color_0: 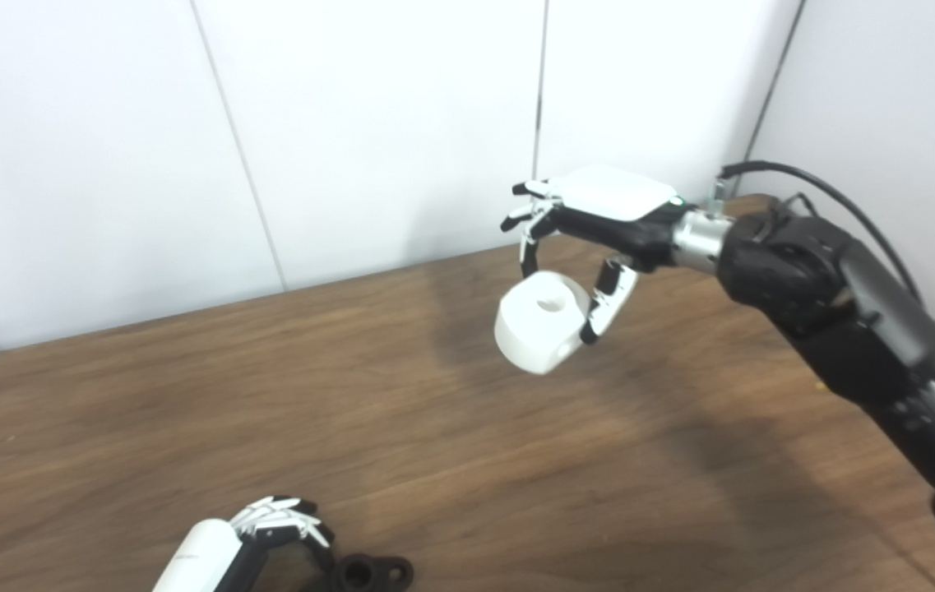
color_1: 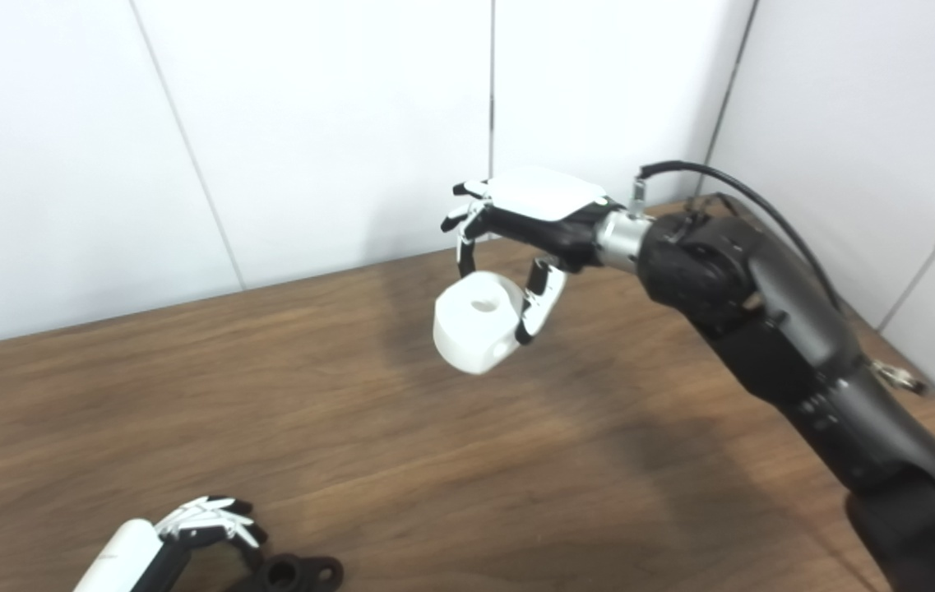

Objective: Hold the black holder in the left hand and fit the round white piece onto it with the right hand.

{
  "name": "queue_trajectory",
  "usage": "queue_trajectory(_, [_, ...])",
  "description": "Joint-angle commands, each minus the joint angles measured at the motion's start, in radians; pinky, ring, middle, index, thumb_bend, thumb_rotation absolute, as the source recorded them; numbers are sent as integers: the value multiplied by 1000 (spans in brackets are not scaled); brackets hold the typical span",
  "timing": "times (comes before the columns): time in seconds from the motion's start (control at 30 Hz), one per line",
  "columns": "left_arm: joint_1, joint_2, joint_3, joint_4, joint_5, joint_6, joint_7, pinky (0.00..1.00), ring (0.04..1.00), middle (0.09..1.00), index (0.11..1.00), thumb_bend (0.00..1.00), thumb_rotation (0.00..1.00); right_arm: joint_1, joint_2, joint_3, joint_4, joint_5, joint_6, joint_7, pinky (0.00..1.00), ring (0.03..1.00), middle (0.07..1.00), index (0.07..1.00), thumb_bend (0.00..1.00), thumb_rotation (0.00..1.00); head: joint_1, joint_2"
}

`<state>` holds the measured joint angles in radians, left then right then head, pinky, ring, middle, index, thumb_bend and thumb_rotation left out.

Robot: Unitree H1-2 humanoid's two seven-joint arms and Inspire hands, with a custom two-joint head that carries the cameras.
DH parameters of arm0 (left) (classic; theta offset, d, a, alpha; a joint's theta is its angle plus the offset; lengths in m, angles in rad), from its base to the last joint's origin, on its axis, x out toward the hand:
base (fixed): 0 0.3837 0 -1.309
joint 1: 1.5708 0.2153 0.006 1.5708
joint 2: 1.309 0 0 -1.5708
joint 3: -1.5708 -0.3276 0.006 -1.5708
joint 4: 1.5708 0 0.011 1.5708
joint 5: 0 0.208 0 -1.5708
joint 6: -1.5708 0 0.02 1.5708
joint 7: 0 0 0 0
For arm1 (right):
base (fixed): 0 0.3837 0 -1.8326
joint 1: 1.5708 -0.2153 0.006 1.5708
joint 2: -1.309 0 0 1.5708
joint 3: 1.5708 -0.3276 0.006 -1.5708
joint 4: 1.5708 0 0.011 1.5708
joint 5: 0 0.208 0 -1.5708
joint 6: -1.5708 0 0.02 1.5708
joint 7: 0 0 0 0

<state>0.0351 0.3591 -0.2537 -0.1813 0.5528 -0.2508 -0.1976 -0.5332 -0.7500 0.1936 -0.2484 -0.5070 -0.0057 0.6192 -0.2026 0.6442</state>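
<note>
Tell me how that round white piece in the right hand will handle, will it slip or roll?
The round white piece looks rigid and smooth, so it may slip. The right hand pinches it only at its upper sides, tilted above the table. If dropped, its curved wall could let it roll.

Lab bench: wooden table (color_0: pixel 187 395), white wall panels (color_0: pixel 368 123) (bare).

I see a plain white round piece (color_0: pixel 541 322) at frame centre, a black holder (color_0: pixel 372 571) at bottom edge. Right hand (color_0: pixel 590 222) white-backed with black fingers and a silver wrist, on a black arm. Left hand (color_0: pixel 270 530) white and black. Table (color_0: pixel 187 427) brown woodgrain. Wall panels (color_0: pixel 368 123) white, grey seams.
</note>
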Motion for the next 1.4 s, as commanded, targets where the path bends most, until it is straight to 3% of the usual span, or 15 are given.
queue_trajectory(0.0, [-3, 0, -10, 16, 22, 13, -10, 855, 807, 663, 482, 520, 43, -38, -15, -22, -56, 16, 3, 3, 1000, 1000, 879, 484, 524, 143, 7, 4])
queue_trajectory(0.17, [-7, -6, -13, 22, 32, 13, -4, 862, 816, 665, 482, 520, 43, -18, 11, -31, -122, 51, -16, 3, 1000, 1000, 873, 483, 524, 144, 30, 12])
queue_trajectory(0.5, [-13, -27, -14, 24, 70, 35, 12, 878, 817, 669, 482, 521, 45, -24, 58, -26, -254, 120, 30, 46, 1000, 1000, 868, 482, 523, 140, 84, 40])
queue_trajectory(0.97, [4, -70, -2, -21, 131, 98, 45, 892, 824, 666, 483, 522, 46, 49, 165, -49, -407, 24, 189, 41, 1000, 1000, 853, 483, 521, 137, 113, 73])
queue_trajectory(1.37, [12, -92, -1, -53, 151, 149, 48, 911, 830, 674, 483, 522, 47, 109, 221, -62, -469, -52, 246, 35, 1000, 1000, 844, 483, 523, 134, 147, 117])
